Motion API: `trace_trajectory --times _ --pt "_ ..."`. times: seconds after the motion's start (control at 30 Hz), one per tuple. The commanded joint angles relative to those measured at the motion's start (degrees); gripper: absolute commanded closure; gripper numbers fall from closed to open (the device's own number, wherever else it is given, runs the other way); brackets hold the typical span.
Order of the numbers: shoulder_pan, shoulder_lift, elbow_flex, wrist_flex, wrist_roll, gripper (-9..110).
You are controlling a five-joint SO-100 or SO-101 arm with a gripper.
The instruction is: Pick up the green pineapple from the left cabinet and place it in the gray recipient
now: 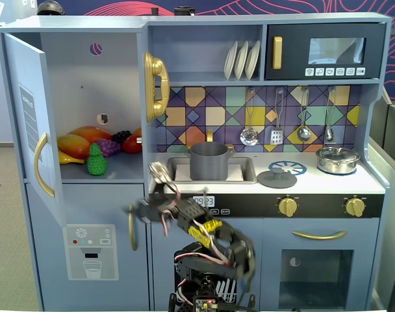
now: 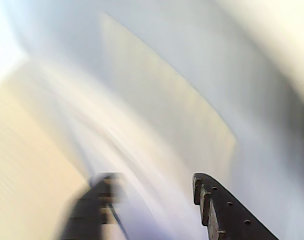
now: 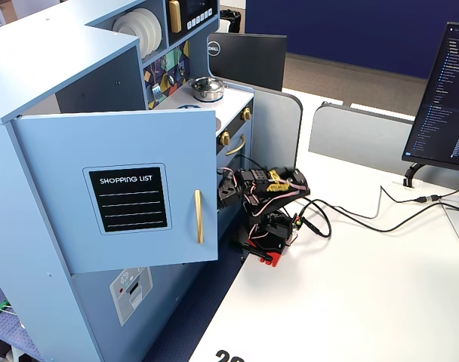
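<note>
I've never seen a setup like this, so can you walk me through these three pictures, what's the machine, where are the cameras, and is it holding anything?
The machine is a small robot arm folded low in front of a toy kitchen. One fixed camera faces the kitchen; another looks from the side, past the open cabinet door; the third rides on the wrist and is blurred by motion. Inside the left cabinet sit toy fruits, with the green pineapple in front. The gray recipient stands in the sink. The gripper holds nothing that I can see, though the pictures don't clearly show whether it's open.
</note>
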Motion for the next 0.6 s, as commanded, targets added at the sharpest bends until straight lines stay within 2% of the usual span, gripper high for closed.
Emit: trace_trajectory --times 0.0,0.17,0.43,0.57 --pt "-5.01 -8.35 -14.33 -10.2 -2.37 83" --pt "-3.87 -15.73 -17.31 -16.79 -4.13 80" --pt "-1.41 -26.72 -20.83 -27.6 -7.56 68" --pt "-0.79 -31.29 -23.91 -29.27 -9.05 65"
